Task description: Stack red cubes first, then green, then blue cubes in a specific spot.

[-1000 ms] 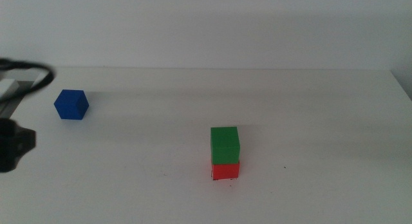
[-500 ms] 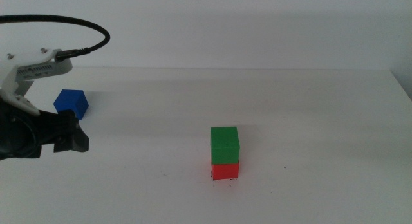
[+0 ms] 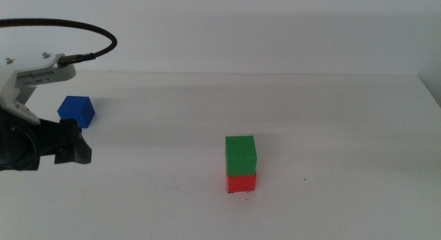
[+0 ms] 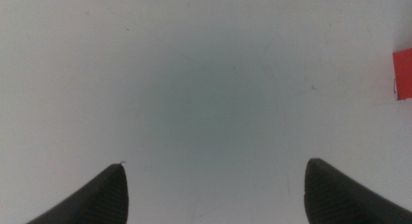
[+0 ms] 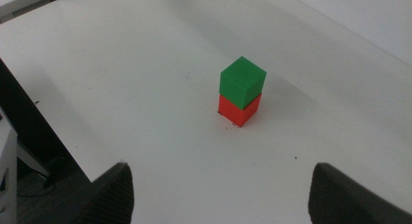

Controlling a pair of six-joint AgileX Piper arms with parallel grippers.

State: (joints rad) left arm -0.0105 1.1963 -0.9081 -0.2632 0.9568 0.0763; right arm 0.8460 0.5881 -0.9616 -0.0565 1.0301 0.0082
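The blue cube [image 3: 76, 111] sits alone at the far left of the white table [image 3: 344, 116], well apart from the green cube [image 3: 240, 154] stacked on the red cube [image 3: 240, 183]. It looks light, rigid and matte, best pinched across two opposite flat side faces. It has no long axis and sits slightly turned. The left gripper [image 3: 69, 143] hovers near it, jaws spread; the right gripper [image 5: 219, 198] waits back, also spread.
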